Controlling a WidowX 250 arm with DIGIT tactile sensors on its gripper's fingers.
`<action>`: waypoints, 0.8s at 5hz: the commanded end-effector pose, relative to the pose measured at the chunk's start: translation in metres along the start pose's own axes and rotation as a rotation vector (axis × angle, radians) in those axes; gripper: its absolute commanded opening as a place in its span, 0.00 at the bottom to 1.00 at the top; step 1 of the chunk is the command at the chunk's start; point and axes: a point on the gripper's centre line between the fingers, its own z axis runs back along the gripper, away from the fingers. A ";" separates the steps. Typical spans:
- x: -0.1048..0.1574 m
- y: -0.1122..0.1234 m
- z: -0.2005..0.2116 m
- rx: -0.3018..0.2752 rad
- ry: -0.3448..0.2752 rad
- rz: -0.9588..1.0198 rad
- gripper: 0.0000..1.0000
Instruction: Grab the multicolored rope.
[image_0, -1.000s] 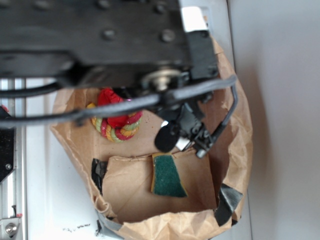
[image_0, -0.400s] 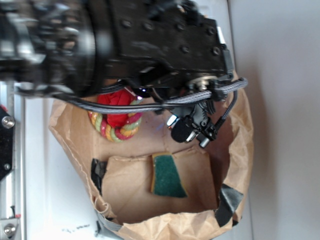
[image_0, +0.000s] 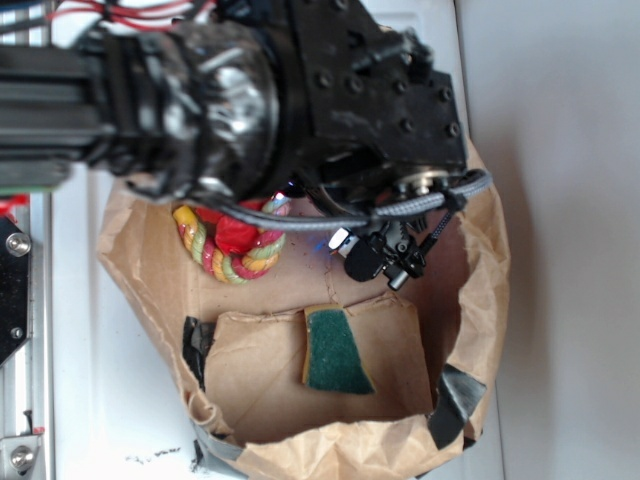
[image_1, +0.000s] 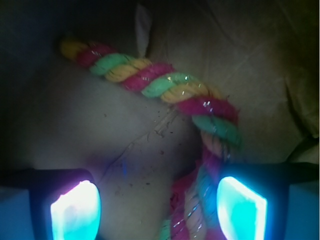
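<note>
3 things lie in the brown paper bag (image_0: 480, 300) under me: the rope (image_0: 232, 258), a red wad (image_0: 235, 232) and a green sponge (image_0: 335, 350). The bag sits open on a pale table (image_0: 100, 390), its rim patched with dark tape (image_0: 455, 400). The rope is coiled at the bag's far left corner, with the red wad resting on top of it. The sponge lies flat on a folded paper flap nearer the front, well apart from the rope.

My gripper (image_1: 159, 205) is spread apart, clamped on nothing. In the wrist view its 2 glowing fingers (image_1: 75, 210) sit low in the picture, and the rope (image_1: 165, 85) runs across above them, then bends down just beside the inner face of the right one. I cannot tell whether it touches that finger.

From the exterior camera my arm (image_0: 300, 90) covers the whole back of the bag and part of the wad, and it hides my fingertips only in part. The wrist view is dark and tinted blue, so the wad and sponge do not show there, and the rope's lower end is cut off at the bottom edge.
</note>
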 end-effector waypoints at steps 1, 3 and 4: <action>0.006 0.017 0.005 0.011 -0.014 0.002 1.00; 0.003 0.013 0.002 -0.006 -0.029 0.010 1.00; 0.004 0.010 0.001 -0.019 -0.029 -0.029 1.00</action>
